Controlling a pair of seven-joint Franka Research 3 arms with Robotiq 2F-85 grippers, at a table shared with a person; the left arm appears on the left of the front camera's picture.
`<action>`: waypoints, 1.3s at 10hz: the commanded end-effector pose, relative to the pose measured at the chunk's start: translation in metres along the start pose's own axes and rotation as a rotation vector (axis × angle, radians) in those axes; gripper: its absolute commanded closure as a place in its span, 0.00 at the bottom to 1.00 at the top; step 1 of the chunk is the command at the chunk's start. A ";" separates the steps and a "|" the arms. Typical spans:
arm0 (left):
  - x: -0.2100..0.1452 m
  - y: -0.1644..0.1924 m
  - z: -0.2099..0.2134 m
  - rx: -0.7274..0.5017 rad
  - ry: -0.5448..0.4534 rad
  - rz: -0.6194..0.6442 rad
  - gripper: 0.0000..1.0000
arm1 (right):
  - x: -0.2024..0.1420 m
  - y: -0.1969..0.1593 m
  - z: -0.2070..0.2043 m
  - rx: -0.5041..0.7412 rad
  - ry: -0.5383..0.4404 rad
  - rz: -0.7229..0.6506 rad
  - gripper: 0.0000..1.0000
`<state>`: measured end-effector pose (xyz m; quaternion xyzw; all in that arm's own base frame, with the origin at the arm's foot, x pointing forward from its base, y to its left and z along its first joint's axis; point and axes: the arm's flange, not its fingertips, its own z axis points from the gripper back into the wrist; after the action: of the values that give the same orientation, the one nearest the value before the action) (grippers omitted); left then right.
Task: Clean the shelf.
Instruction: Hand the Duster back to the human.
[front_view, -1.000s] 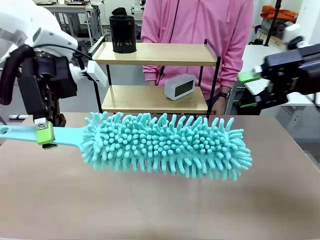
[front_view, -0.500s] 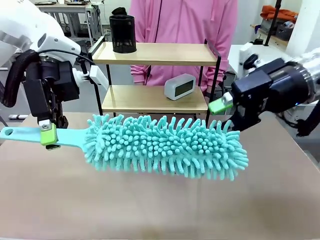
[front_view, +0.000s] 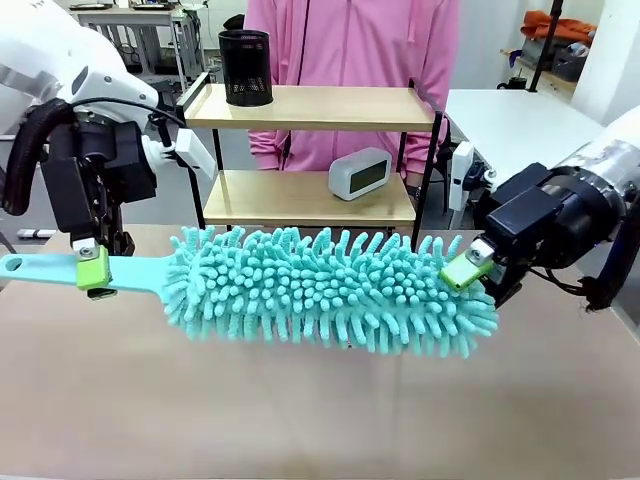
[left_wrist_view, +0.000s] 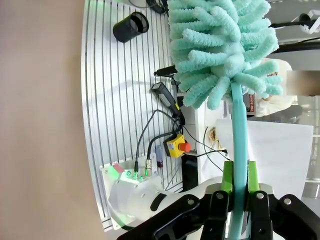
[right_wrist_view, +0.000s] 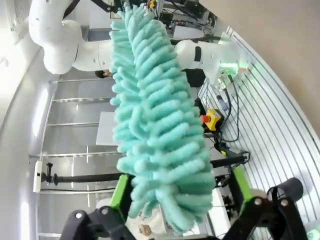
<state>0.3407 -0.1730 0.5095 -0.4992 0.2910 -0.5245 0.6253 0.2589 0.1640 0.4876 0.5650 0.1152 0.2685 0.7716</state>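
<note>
The left gripper (front_view: 92, 272) is clenching the flat handle of a turquoise microfibre duster (front_view: 330, 290), holding it level above the beige tabletop (front_view: 300, 410); in the left wrist view its green pads (left_wrist_view: 227, 176) are pressing the handle from both sides. The right gripper (front_view: 470, 265) is sitting at the duster's right end with its fingers spread wide around the fluffy tip, not pinching it. The shelf (front_view: 310, 150) is standing at the far edge, carrying a black mesh cup (front_view: 245, 67) on its upper board and a white digital clock (front_view: 359, 173) on the lower one, with a person in a pink top (front_view: 350, 60) standing just behind it.
</note>
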 end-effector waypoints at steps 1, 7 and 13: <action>-0.010 -0.020 0.019 -0.001 0.014 -0.002 0.88 | -0.021 -0.004 -0.007 0.001 -0.011 0.043 0.00; -0.007 -0.016 0.016 -0.010 0.010 -0.002 0.88 | -0.021 0.000 -0.018 0.022 -0.096 0.047 0.00; -0.004 -0.014 0.017 -0.021 0.008 -0.004 0.88 | -0.023 0.002 -0.023 0.024 -0.108 0.076 0.57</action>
<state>0.3407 -0.1722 0.5118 -0.5055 0.2902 -0.5267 0.6187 0.2616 0.1716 0.5012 0.5843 0.0740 0.2675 0.7626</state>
